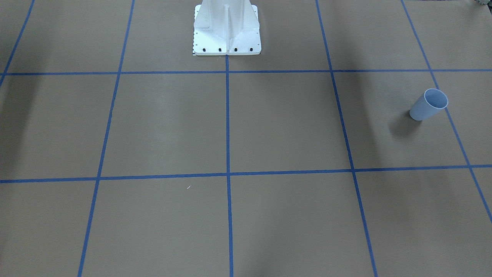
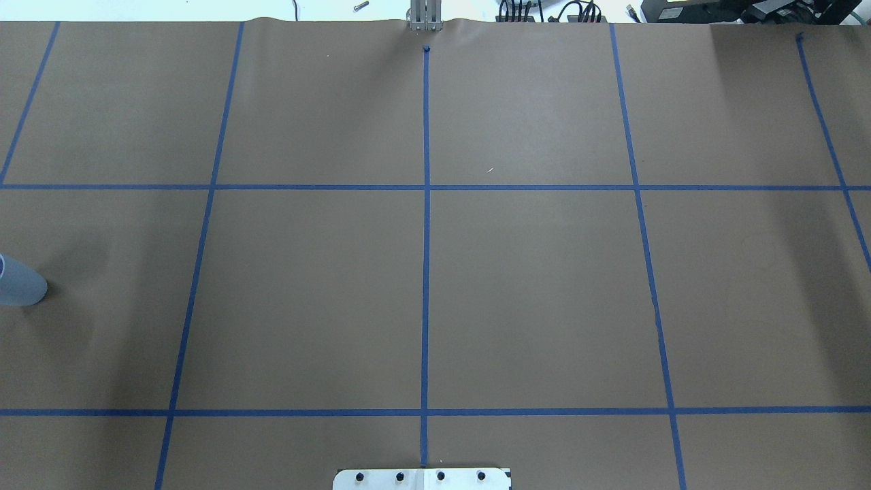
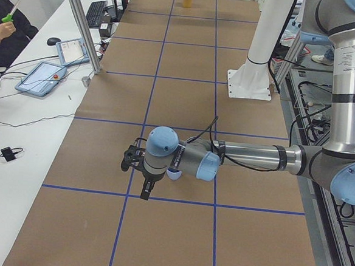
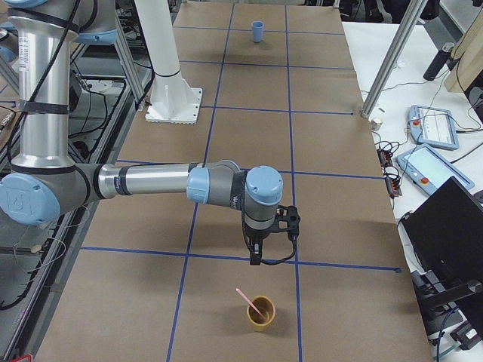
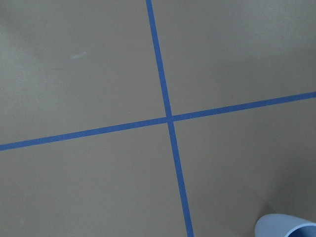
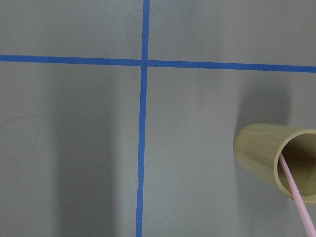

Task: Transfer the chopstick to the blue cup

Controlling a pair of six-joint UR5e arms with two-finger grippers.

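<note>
- Where the brown-papered table [image 1: 269, 123] ended on the robot's left, the blue cup [image 1: 428, 104] stood upright and empty, mouth up, just beside a blue tape line [image 1: 453, 127].
- The left gripper [image 3: 144, 193] hung fingers-down above a tape crossing near that cup. Only the left side camera caught it, so I cannot tell how its jaws stood, but they held nothing. The cup's rim showed at the lower right corner of the left wrist view.
- The white pedestal [image 1: 226, 34] stood at mid-table.
- The right gripper [image 4: 256, 255] pointed down over a tape line. It was seen only from the right side, so its jaw state cannot be told.
- At the robot's right end, the chopstick [image 4: 248, 301] leaned inside a tan wooden cup [image 4: 262, 317], its upper end sticking out above the rim. This cup stood near the right gripper but apart from it, and well apart from the blue cup.
</note>
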